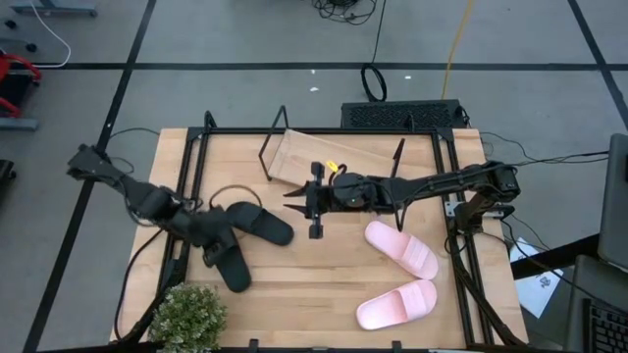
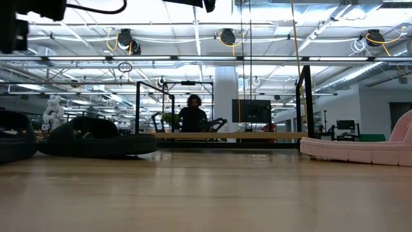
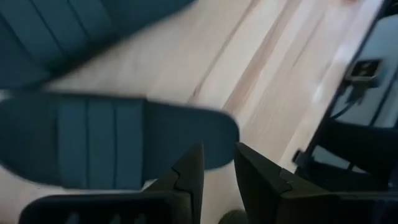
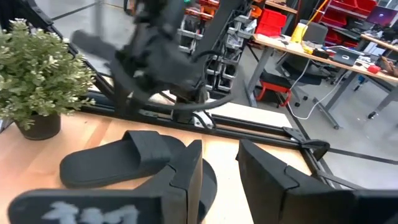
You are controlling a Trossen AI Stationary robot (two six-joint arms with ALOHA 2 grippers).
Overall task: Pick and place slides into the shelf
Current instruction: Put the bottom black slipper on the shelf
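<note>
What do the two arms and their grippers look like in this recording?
Both arms are dark, near-black jointed links with thin black cables trailing off the table. The right arm carries a small yellow tag near its wrist. The left gripper and right gripper each have two flat, angular black fingers.

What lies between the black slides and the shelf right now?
The right tool hangs over the tabletop between the shelf and the nearer black slide. Nothing else visible lies on that stretch. The left tool is above the black slides, by the other black slide; the pink slides lie off to the side.
</note>
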